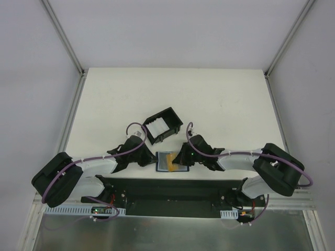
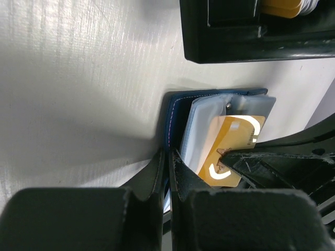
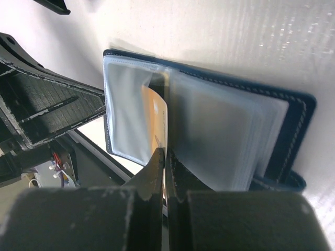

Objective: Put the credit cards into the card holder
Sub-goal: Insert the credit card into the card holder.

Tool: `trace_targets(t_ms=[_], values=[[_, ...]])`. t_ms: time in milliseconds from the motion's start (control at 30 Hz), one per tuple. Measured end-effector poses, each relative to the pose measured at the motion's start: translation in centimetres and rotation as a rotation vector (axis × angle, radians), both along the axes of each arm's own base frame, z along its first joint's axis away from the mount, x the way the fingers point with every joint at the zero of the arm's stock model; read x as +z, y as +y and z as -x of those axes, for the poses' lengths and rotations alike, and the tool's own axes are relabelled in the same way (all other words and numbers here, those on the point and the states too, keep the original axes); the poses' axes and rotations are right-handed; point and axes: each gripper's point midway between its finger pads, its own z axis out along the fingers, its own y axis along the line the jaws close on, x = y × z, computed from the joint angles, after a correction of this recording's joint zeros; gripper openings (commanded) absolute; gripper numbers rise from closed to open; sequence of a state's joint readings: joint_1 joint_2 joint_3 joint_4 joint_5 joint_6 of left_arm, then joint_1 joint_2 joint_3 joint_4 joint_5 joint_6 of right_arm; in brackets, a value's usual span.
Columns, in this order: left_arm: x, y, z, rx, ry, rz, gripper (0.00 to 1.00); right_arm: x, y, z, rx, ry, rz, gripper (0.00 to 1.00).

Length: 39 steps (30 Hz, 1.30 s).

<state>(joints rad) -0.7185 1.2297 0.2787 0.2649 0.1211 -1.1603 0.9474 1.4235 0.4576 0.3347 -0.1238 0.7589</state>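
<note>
The navy card holder (image 1: 165, 160) lies open near the table's front edge, its clear sleeves fanned out (image 3: 220, 130). My left gripper (image 2: 170, 157) is shut on the edge of its blue cover (image 2: 175, 112), coming in from the left (image 1: 151, 159). A gold credit card (image 2: 235, 141) sits partly inside a sleeve. My right gripper (image 3: 166, 154) is shut on that card's edge (image 3: 157, 112), reaching from the right (image 1: 182, 158). More cards (image 1: 157, 127) stand in the black box frame behind.
The black open-sided box frame (image 1: 163, 125) (image 2: 246, 36) stands just behind the card holder, close to both grippers. The arms' black base rail (image 1: 172, 191) runs along the near edge. White walls and metal posts bound the table.
</note>
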Motion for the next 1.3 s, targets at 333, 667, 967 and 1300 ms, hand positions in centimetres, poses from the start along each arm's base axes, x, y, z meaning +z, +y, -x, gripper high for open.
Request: trace_targets(t_ms=[333,667,967,1300], values=[[0.0,0.1,-0.2,0.006,-0.002,0.001,0.00,-0.4,0.8,-0.1,0.015,0.030,-0.014,0.00],[0.0,0.3,0.1,0.009,-0.006,0.010,0.00,-0.3,0.3,-0.5,-0.024,0.013,-0.024,0.00],[-0.1,0.5,0.4,0.013,-0.011,0.020,0.00,-0.3,0.2,-1.1,-0.042,-0.004,-0.025,0.01],[-0.1,0.5,0.4,0.014,-0.011,0.021,0.00,-0.6,1.1,-1.3,-0.031,0.015,-0.050,0.00]])
